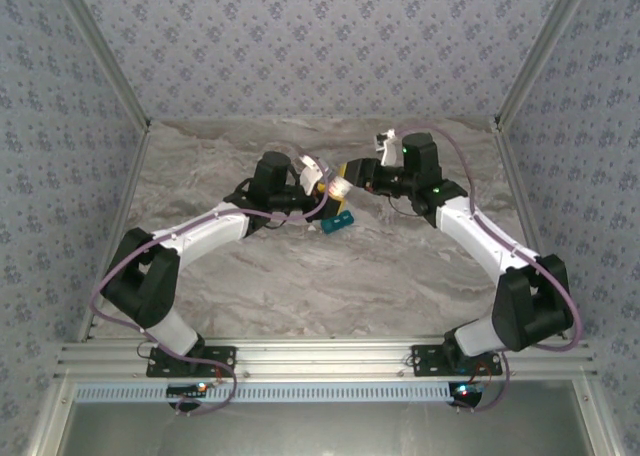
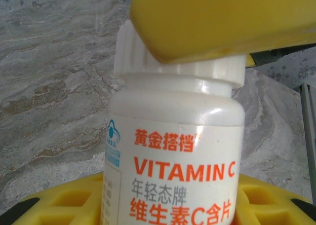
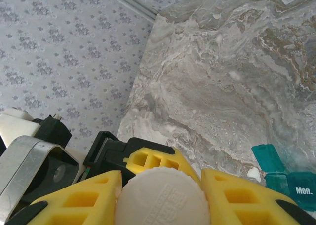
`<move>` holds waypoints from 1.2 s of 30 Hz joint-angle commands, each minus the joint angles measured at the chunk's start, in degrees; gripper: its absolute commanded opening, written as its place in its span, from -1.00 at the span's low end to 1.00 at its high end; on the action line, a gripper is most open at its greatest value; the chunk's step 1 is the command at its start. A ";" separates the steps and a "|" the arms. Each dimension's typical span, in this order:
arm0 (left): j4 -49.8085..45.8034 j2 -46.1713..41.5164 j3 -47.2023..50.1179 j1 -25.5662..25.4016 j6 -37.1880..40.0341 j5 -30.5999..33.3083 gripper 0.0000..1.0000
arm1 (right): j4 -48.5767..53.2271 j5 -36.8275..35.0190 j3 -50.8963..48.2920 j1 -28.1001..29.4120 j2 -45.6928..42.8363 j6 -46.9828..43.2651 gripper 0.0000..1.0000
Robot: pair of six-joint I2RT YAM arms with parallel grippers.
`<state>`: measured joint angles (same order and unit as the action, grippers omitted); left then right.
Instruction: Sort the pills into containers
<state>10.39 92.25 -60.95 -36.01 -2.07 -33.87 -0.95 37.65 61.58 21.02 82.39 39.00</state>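
Note:
A white pill bottle (image 2: 173, 151) with orange "VITAMIN C" print is held off the table, my left gripper (image 2: 170, 207) shut round its body. Its ribbed white cap (image 3: 163, 198) sits between the yellow fingers (image 3: 74, 200) of my right gripper (image 3: 163, 195), which is still part open around it. In the top view the two grippers meet at the bottle (image 1: 338, 188) over the middle of the table. The teal pill box (image 1: 338, 220) lies on the table just below them, one lid (image 3: 266, 158) raised beside a compartment marked "Mon." (image 3: 298, 188). The pills are out of view.
The marble tabletop (image 1: 380, 266) is bare around the pill box but for a small white thing right beside it. Patterned walls (image 1: 300, 46) close in the back and both sides, with metal frame posts at the corners.

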 commanded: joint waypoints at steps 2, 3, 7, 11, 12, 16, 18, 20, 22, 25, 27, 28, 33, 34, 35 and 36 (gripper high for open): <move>2.78 -2.67 -1.58 0.16 -0.19 -2.08 -1.00 | -6.94 7.99 -3.27 -1.73 0.56 -6.27 -0.21; 2.87 -2.80 -1.57 0.21 -0.18 -2.09 -1.00 | -6.88 8.64 -3.71 -1.96 0.47 -7.35 -0.18; 3.04 -3.48 -1.29 0.31 -0.29 -2.08 -1.00 | -0.37 7.00 -3.14 -2.31 0.01 -11.94 0.16; 2.91 -3.77 -1.19 0.33 -0.15 -2.08 -1.00 | 0.98 6.76 -3.87 -2.73 -1.39 -12.10 0.31; 2.92 -3.92 -1.07 0.26 -0.12 -2.07 -1.00 | 1.33 6.74 -4.15 -2.74 -2.04 -12.15 0.35; 2.81 -4.00 -0.93 0.33 -0.04 -1.94 -1.00 | 2.29 7.10 -5.06 -3.36 -5.02 -10.86 0.48; 2.72 -4.00 -0.84 0.33 0.01 -1.92 -1.00 | 1.19 7.44 -5.54 -3.74 -6.33 -9.17 0.50; 2.76 -4.01 -0.84 0.44 -0.04 -1.90 -1.00 | -0.56 7.09 -6.01 -4.04 -7.41 -6.89 0.50; 2.64 -3.91 -0.88 0.44 0.05 -1.84 -1.00 | -2.06 5.46 -6.12 -3.97 -8.22 -4.05 0.51; 2.39 -3.61 -1.09 0.47 0.06 -1.80 -1.00 | -3.15 2.26 -5.51 -3.75 -8.22 0.45 0.49; 1.92 -3.47 -1.28 0.41 0.29 -1.90 -1.00 | -2.28 0.10 -4.43 -3.51 -7.63 1.91 0.48; 1.89 -3.35 -1.28 0.42 0.32 -1.83 -1.00 | -1.30 -0.64 -3.66 -3.33 -7.14 2.19 0.47; 1.72 -3.24 -1.45 0.45 0.27 -1.91 -1.00 | -0.42 -1.74 -1.01 -1.91 -4.80 2.39 0.44; 1.68 -3.17 -1.50 0.42 0.28 -1.92 -1.00 | -0.35 -1.87 -0.53 -1.56 -4.41 2.35 0.43; 1.82 -3.06 -1.46 0.35 0.14 -1.90 -1.00 | -0.46 -1.94 -0.18 -1.16 -4.05 2.31 0.42; 1.78 -3.10 -1.45 0.34 0.15 -1.92 -1.00 | -0.50 -1.96 0.06 -0.90 -3.79 2.32 0.42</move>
<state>10.68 90.30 -60.95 -35.99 -2.07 -34.30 -1.85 36.82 59.29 19.25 77.73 40.16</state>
